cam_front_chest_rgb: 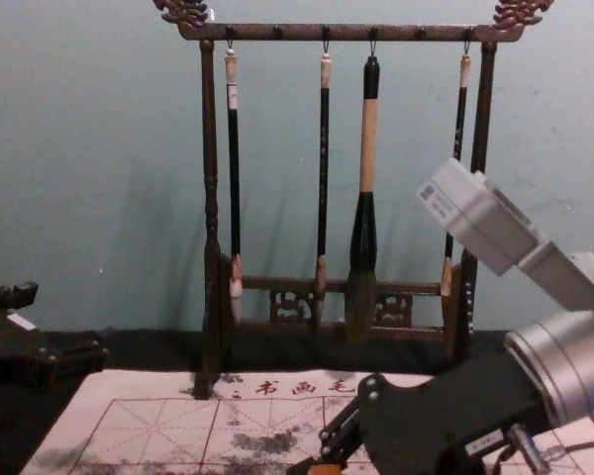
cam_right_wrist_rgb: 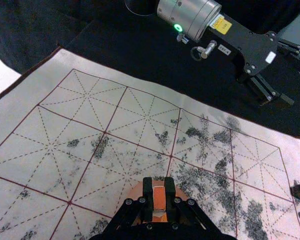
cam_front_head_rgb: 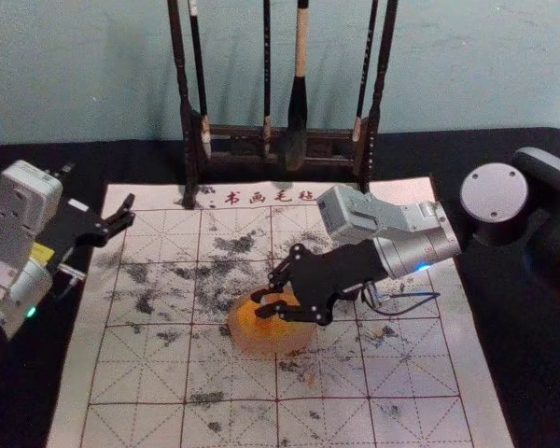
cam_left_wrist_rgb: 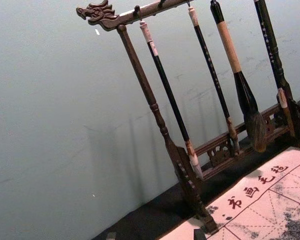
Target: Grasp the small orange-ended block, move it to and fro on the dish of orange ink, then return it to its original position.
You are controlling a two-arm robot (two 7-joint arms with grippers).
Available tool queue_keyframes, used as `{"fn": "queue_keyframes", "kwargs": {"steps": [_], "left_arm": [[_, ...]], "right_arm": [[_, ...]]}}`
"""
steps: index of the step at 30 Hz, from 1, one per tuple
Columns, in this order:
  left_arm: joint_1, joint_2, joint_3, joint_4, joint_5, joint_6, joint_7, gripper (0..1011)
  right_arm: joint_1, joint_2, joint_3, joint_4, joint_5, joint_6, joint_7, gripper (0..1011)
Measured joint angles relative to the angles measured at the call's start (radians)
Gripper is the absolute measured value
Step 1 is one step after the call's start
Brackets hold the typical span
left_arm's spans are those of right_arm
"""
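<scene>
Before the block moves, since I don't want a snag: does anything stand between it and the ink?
Nothing visible does: the right gripper holds the block over the dish of ink. The rack stands beyond the dish, the left gripper off to the left.

The small block [cam_right_wrist_rgb: 159,198] shows an orange face in the right wrist view; it is held between the fingertips of the right pincer [cam_front_head_rgb: 265,297], over the dish, about midway between the left and right edges of the mat [cam_front_head_rgb: 145,383]. Whether its lower end touches the ink cannot be told. The dish [cam_front_head_rgb: 275,352] is round, shallow-looking and pale pinkish-orange, lying flat on the mat, also about midway between those edges. Orange ink [cam_front_head_rgb: 251,326] shows inside it, brighter than the rim, partly hidden beneath the pincer.
</scene>
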Motion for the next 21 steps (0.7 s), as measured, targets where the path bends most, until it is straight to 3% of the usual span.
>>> {"fn": "queue_keyframes", "kwargs": {"steps": [21], "left_arm": [[0.0,0.0,0.0,0.0,0.0,0.0,0.0,1001]], "right_arm": [[0.038,-0.061,0.0,0.102,-0.017,-0.032,-0.011,133]]}}
